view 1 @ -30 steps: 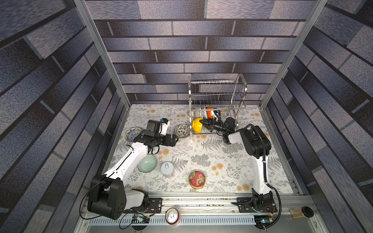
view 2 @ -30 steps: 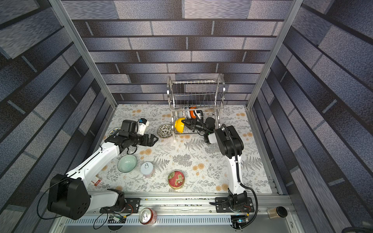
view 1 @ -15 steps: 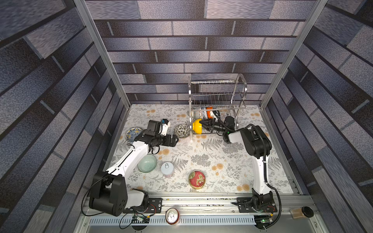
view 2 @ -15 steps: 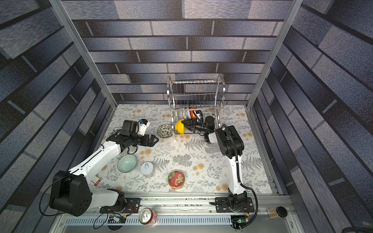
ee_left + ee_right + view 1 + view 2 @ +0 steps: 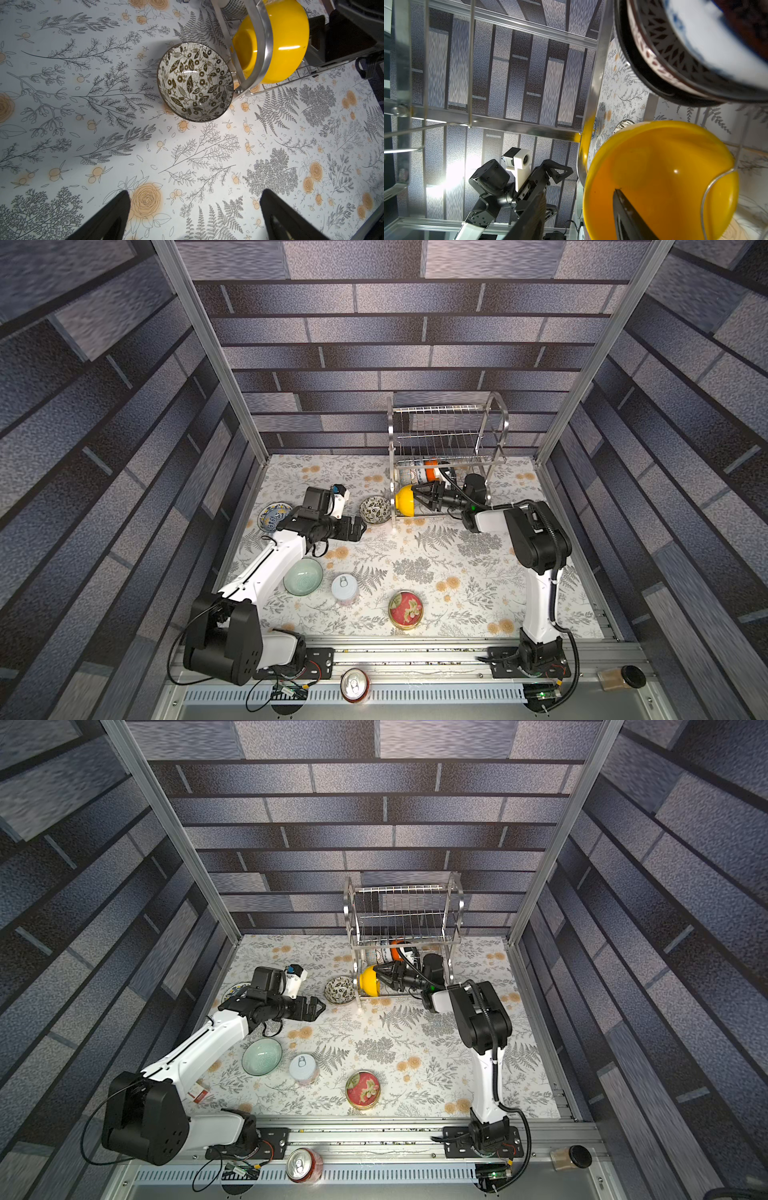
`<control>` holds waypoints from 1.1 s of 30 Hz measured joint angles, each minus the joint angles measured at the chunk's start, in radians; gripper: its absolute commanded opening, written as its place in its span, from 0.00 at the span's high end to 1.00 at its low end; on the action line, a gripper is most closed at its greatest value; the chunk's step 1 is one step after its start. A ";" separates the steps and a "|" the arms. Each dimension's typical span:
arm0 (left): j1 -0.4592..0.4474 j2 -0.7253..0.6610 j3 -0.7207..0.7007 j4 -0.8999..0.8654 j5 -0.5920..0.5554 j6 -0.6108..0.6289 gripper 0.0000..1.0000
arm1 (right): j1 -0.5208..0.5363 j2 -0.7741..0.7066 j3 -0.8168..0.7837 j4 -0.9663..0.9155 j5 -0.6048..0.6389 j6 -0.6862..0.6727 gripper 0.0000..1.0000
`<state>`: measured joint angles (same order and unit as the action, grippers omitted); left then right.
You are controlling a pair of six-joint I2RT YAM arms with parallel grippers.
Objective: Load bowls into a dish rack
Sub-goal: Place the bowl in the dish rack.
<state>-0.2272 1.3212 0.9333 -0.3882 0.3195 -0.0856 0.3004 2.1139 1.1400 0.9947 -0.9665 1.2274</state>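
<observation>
Both top views: yellow bowl (image 5: 405, 501) sat on edge in dish rack (image 5: 391, 439) lower tier, frame centre.
Left wrist: left jaws wide, empty; floral bowl (image 5: 195, 82) ahead on surface (image 5: 83, 145).
Right wrist: right jaws parted astride yellow rim, unclamped; I judged a straight withdrawal safest.

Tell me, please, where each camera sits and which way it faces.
Both top views: high over the front rail, looking down at the table, left arm, right arm and dish rack.
Left wrist: above the table, facing the dark floral bowl; the left end effector shows as two fingertips.
Right wrist: in the rack's lower tier, facing the yellow bowl; the right end effector shows.
Shared: both wrist views show the yellow bowl.
</observation>
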 measured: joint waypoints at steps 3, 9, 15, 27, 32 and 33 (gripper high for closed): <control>0.005 0.000 0.000 0.000 -0.026 0.000 0.00 | 0.000 -0.027 -0.021 -0.030 0.007 -0.027 0.44; 0.027 0.002 0.007 -0.009 -0.091 -0.019 0.00 | 0.000 -0.115 -0.082 -0.110 0.027 -0.106 0.44; 0.053 0.041 0.042 -0.036 -0.153 -0.058 0.00 | 0.000 -0.223 -0.163 -0.205 0.054 -0.213 0.45; 0.063 0.177 0.196 -0.179 -0.217 -0.212 0.02 | 0.000 -0.500 -0.363 -0.492 0.211 -0.499 0.52; 0.019 0.254 0.272 -0.223 -0.247 -0.256 0.07 | 0.023 -0.658 -0.412 -0.651 0.352 -0.633 0.53; 0.002 0.282 0.297 -0.234 -0.253 -0.264 0.08 | 0.032 -0.693 -0.417 -0.687 0.390 -0.663 0.53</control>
<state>-0.2256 1.6028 1.2301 -0.6220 0.0669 -0.3500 0.3328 1.4212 0.7227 0.3077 -0.5766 0.5644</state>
